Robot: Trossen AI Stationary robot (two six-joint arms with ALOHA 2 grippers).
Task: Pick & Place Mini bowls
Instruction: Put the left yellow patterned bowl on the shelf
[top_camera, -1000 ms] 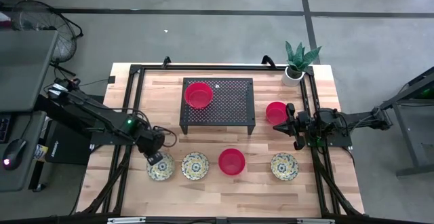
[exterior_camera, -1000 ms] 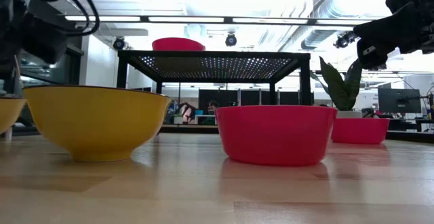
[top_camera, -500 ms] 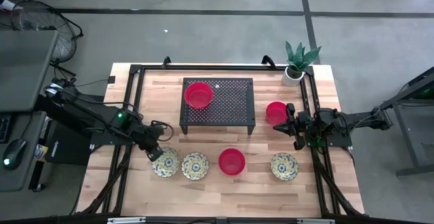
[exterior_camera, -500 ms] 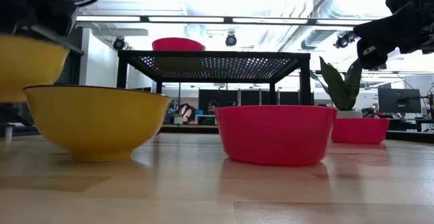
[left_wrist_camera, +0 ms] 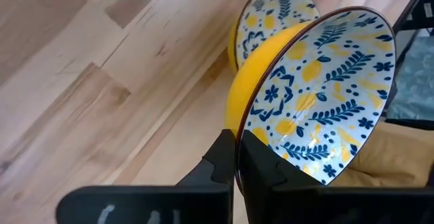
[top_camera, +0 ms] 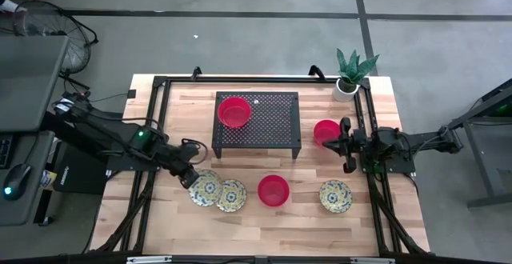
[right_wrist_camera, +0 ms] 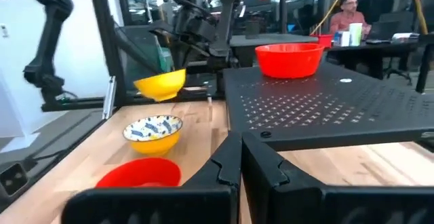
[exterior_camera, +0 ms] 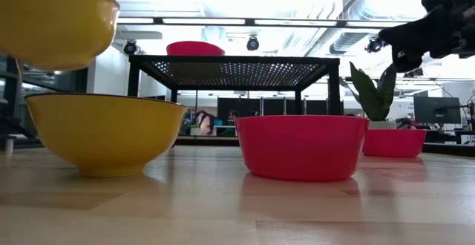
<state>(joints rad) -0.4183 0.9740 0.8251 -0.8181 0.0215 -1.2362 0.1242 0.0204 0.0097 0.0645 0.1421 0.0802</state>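
In left tool (top_camera: 194, 181), patterned bowl (top_camera: 207, 187)

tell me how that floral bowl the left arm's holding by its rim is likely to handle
The floral bowl looks rigid: it holds its shape while the left end effector pinches only one spot on the rim. Its inside shows a glossy highlight, so it may be slippery and could swing or slip in that thin grip. It hangs tilted above the table, so a drop might chip it if it is ceramic.

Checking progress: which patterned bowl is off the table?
The patterned bowl clamped in the left gripper, raised beside the second one; the third rests far right.
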